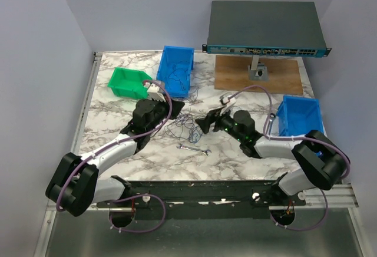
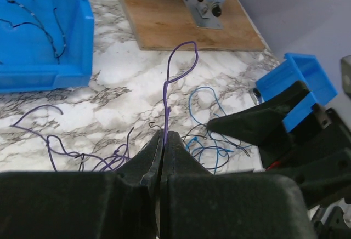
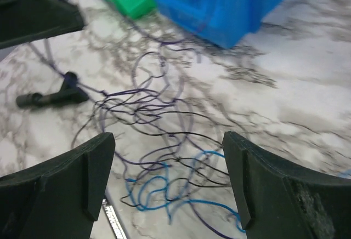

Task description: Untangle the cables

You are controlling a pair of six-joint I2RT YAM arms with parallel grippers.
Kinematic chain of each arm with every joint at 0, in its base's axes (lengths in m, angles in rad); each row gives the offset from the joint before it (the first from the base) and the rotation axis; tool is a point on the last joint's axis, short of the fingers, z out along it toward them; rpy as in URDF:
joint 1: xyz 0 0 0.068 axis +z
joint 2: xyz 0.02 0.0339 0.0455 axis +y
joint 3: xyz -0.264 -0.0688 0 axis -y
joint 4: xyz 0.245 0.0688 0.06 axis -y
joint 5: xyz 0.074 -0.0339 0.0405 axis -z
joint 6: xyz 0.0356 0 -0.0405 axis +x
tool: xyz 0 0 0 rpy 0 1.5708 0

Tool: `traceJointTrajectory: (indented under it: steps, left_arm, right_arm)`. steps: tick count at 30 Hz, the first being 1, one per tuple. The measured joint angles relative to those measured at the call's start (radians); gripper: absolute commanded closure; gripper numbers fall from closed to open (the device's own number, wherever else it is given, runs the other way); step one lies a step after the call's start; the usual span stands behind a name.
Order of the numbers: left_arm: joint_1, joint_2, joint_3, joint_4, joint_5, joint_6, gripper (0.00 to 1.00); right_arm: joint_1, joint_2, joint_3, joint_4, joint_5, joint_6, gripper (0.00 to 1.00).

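Cables (image 3: 143, 188) lying tangled directly below our right tool (image 3: 167, 137), jaws standing wide, gripping nothing; we are pinching purple wire (image 2: 166, 94), pointing straight ahead, in closed left tool (image 2: 164, 137).

High rear overview; wrist close-ups over cables (image 3: 164, 157)

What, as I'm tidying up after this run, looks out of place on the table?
A small silver wrench lies loose on the table beside the tangled cables, on their near side: a lone tool among thin wires. Nothing looks spilled or damaged.
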Motion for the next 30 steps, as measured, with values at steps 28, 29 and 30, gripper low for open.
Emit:
traceJointTrajectory:
  steps: [28,29,30]
  left_arm:
    - [0.013,-0.531,0.064,-0.366,-0.422,0.029,1.0]
    - [0.018,-0.559,0.082,-0.404,-0.449,0.018,1.0]
    - [0.023,-0.575,0.093,-0.426,-0.463,0.01,1.0]
  right_arm:
    - [-0.02,0.208,0.189,-0.29,0.591,0.208,0.99]
    - [-0.046,0.202,0.187,-0.314,0.599,0.241,0.99]
    - [-0.072,0.193,0.182,-0.333,0.609,0.27,0.99]
